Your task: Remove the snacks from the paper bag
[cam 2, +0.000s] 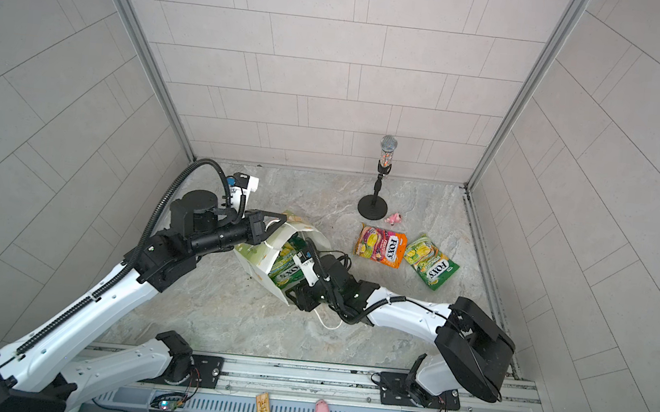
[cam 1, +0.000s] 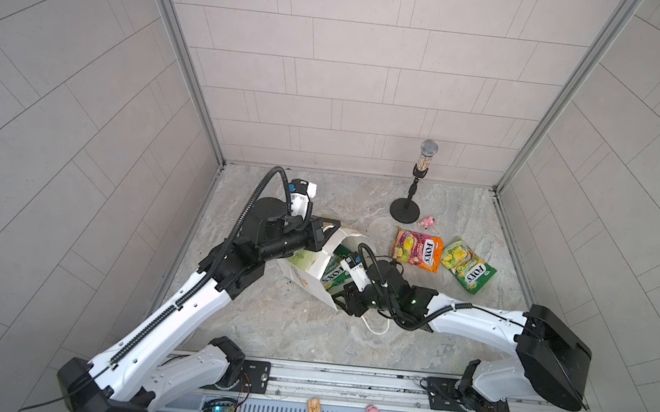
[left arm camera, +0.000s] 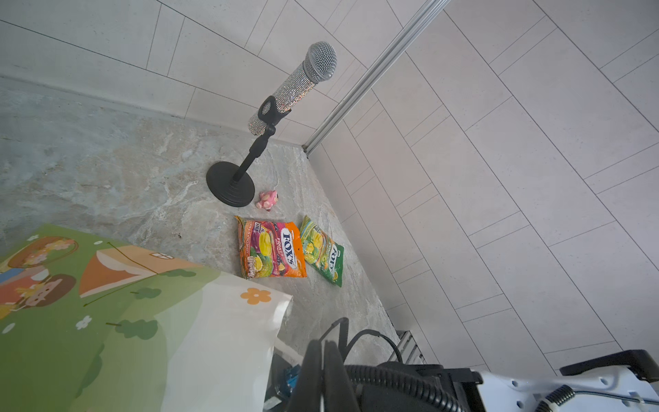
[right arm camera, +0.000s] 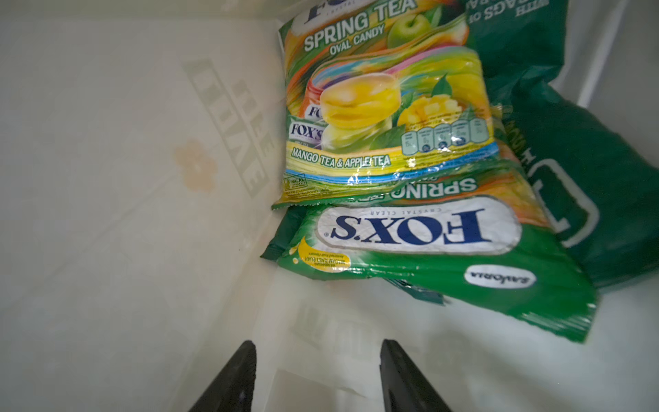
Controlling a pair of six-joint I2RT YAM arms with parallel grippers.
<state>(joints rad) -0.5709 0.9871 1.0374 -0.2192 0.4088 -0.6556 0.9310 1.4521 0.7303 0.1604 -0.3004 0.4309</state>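
The white paper bag (cam 1: 304, 273) (cam 2: 255, 262) (left arm camera: 214, 339) lies on its side, mouth facing right. My left gripper (cam 1: 326, 232) (cam 2: 271, 226) (left arm camera: 322, 344) is shut on its upper rim by a cord handle. My right gripper (right arm camera: 317, 347) (cam 1: 343, 296) stands open inside the mouth, nothing between its fingers. Just ahead of it lie two yellow-green FOX'S snacks (right arm camera: 385, 107) (right arm camera: 420, 242) and a dark green bag (right arm camera: 588, 178). Outside on the table lie an orange-pink FOX'S bag (cam 1: 417, 249) (cam 2: 380, 246) (left arm camera: 272, 249) and a yellow-green FOX'S bag (cam 1: 468, 265) (cam 2: 430, 265) (left arm camera: 322, 249).
A microphone on a round black stand (cam 1: 404, 210) (left arm camera: 231, 183) rises at the back right. A tiny pink toy (cam 1: 427, 222) (left arm camera: 267, 199) lies beside it. The bag's other cord handle (cam 1: 376, 327) trails on the table under my right wrist. Tiled walls close three sides.
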